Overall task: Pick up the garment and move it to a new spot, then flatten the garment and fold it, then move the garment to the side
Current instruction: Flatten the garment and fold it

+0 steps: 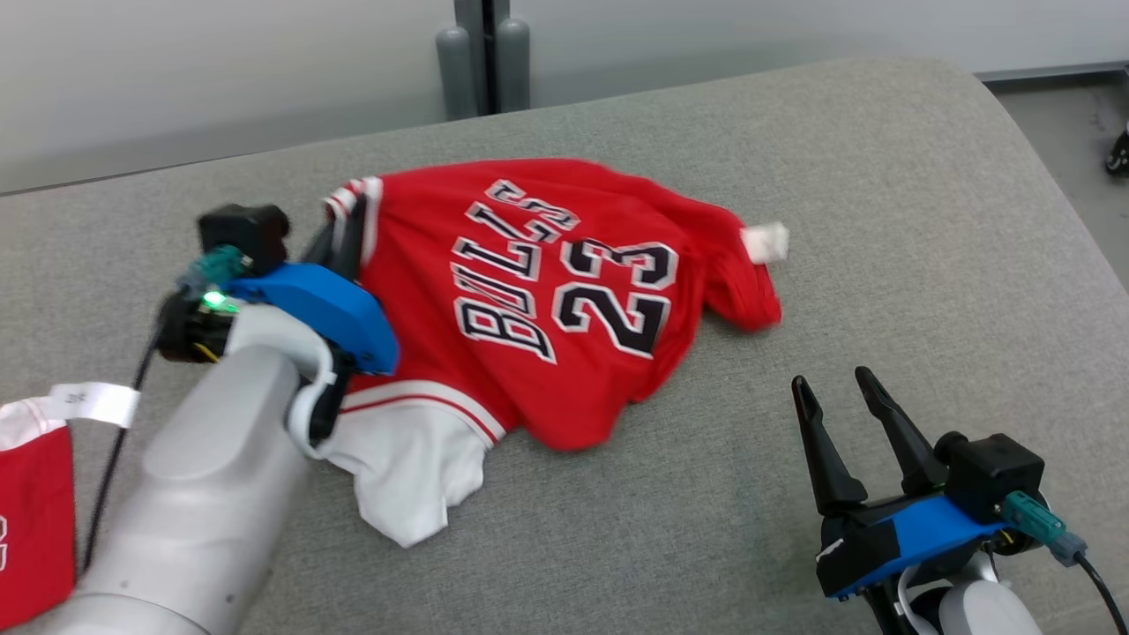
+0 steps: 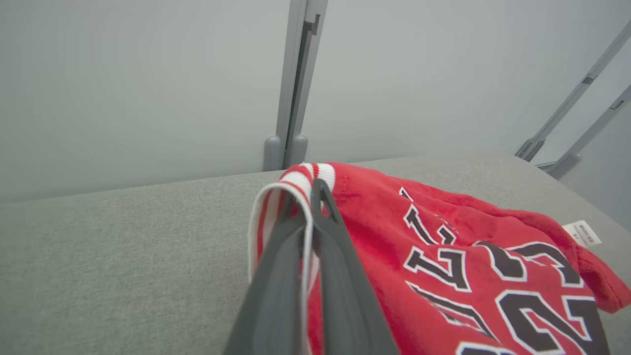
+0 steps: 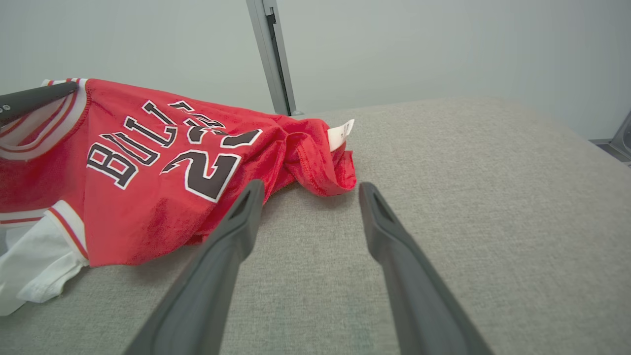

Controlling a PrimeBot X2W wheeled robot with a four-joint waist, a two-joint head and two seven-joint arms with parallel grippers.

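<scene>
The crumpled red garment lies left of centre on the grey surface. The left gripper is clamped on its striped trim at the far-left edge. The right gripper stands spread wide at near right, clear of the cloth. With only thin trim pinched, a lift could pull it free or leave the cloth bunched.

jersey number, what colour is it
Black with white outline on the red jersey; head view shows it best.
</scene>
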